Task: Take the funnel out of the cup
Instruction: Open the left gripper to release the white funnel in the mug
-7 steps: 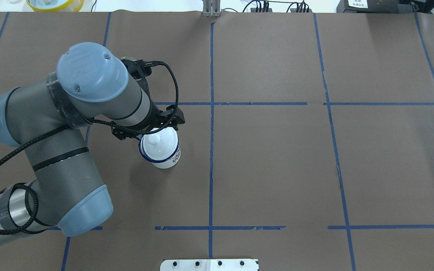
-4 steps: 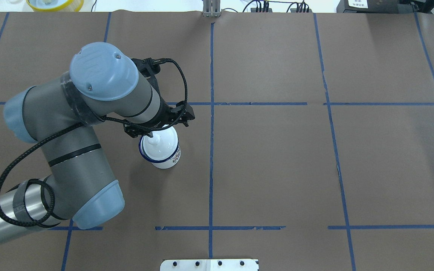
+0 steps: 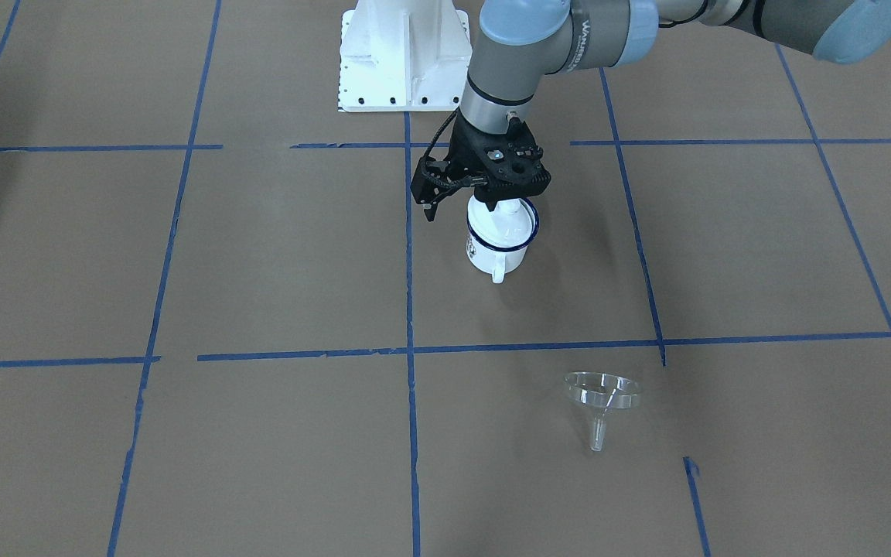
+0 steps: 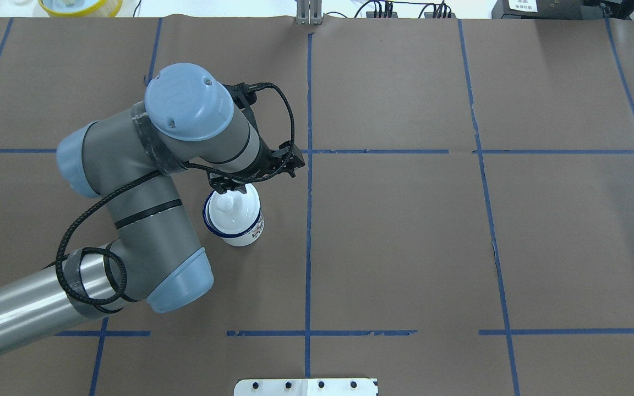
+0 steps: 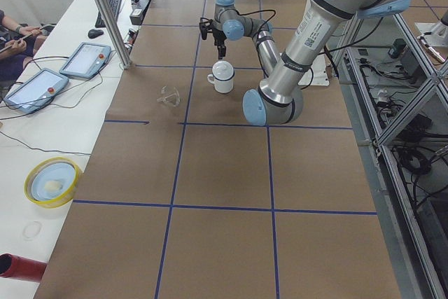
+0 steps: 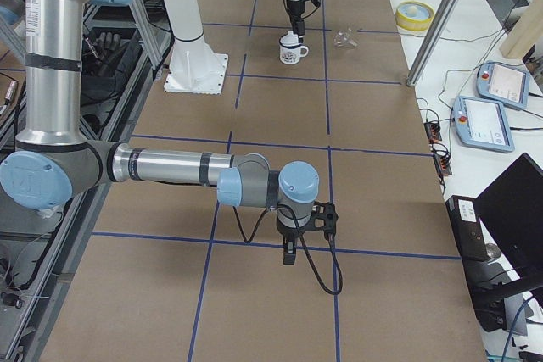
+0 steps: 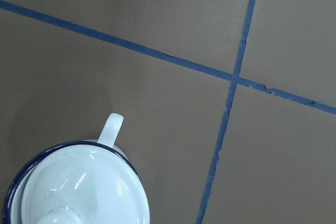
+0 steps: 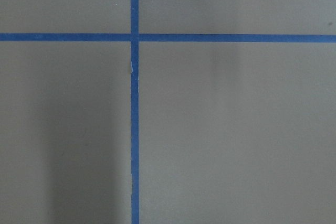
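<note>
The cup (image 3: 496,246) is a white mug with a dark blue rim and stands upright with a round white knobbed lid (image 4: 228,204) on it. It also shows in the left wrist view (image 7: 113,125). The clear funnel (image 3: 602,393) lies apart from the cup on the brown paper, on the operators' side; the left arm hides it in the overhead view. My left gripper (image 3: 461,210) hangs just above the cup's rim, looks open and holds nothing. My right gripper (image 6: 288,252) hovers low over bare paper far from the cup; it is open.
A white robot base plate (image 3: 403,54) stands behind the cup. A yellow bowl (image 5: 52,181) and tablets (image 5: 84,59) sit on the side bench beyond the table's edge. A metal post (image 5: 105,12) rises at that edge.
My left arm has swung rightwards and away from the robot in the overhead view, carrying the gripper across the far side of the cup. The cup and lid have not moved.
</note>
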`<act>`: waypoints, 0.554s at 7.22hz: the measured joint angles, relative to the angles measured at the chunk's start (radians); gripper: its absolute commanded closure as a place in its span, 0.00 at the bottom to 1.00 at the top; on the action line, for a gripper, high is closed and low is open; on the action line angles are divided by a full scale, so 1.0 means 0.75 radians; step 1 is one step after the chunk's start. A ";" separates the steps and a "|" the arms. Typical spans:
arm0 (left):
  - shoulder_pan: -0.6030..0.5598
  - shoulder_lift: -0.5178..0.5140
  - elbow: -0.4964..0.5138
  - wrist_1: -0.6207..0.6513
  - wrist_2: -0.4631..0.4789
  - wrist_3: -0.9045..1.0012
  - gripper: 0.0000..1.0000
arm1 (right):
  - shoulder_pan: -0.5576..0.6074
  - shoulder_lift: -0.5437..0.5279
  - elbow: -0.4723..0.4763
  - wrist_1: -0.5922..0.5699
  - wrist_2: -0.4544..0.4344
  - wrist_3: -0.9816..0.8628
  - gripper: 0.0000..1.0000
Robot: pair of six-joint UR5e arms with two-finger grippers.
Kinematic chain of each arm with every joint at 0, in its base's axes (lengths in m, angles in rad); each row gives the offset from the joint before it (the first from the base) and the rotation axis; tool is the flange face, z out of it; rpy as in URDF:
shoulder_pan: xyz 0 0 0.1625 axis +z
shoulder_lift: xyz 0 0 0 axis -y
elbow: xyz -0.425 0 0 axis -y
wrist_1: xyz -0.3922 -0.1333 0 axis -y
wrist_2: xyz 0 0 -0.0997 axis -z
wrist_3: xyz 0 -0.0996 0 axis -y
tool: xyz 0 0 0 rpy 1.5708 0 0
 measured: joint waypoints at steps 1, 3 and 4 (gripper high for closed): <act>0.001 -0.016 0.042 -0.022 0.000 -0.001 0.00 | 0.000 0.000 0.000 0.000 0.000 0.000 0.00; 0.003 -0.021 0.091 -0.049 0.000 0.001 0.00 | 0.000 0.000 0.000 0.000 0.000 0.000 0.00; 0.004 -0.020 0.100 -0.051 0.000 0.002 0.00 | 0.000 0.000 0.000 0.000 0.000 0.000 0.00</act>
